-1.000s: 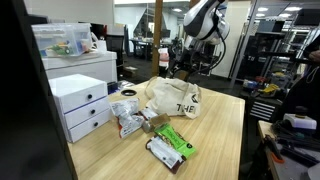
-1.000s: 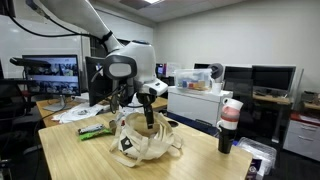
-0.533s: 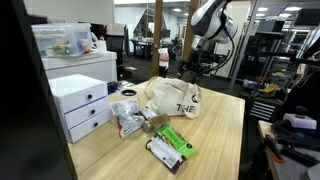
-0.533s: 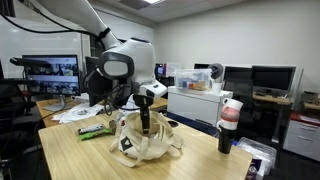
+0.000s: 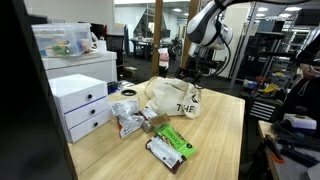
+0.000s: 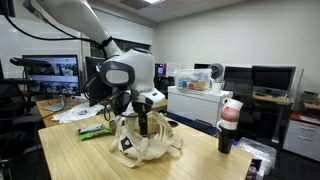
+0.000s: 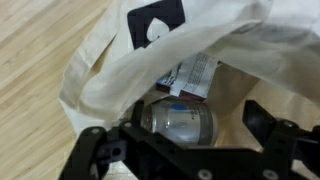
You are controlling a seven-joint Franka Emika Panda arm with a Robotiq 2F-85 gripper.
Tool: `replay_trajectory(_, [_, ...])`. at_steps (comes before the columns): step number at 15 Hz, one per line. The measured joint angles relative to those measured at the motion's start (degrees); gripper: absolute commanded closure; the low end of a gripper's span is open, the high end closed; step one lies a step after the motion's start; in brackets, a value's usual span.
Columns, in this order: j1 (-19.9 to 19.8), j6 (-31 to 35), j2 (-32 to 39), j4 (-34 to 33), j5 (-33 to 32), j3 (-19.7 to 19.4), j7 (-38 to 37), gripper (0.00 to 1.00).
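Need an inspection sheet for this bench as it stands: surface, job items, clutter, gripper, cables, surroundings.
Surface: wooden table, light wood, no spill seen.
Job's things: white tote bag slumped on the table with its mouth open. The wrist view shows a silvery can and a printed packet inside.
Clutter: green packet and snack packets beside the bag; white drawer unit at the table's side.
Grippers: gripper open, at the bag's mouth above the can, holding nothing.
Cables: black cable loop on the arm.
Surroundings: office with monitors and shelving.
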State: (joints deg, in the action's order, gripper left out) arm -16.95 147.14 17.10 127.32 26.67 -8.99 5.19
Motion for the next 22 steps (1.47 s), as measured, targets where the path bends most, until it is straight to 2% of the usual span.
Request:
replay_trajectory(11, [0.3, 2.5, 5.8, -5.3, -0.3, 4.2, 0.1, 0.0])
replay_trajectory(13, [0.7, 2.5, 6.4, -5.3, -0.9, 4.2, 0.0, 0.0])
replay_trajectory(22, [2.3, 0.9, 9.1, -5.6, -11.5, 0.5, -4.9, 0.02])
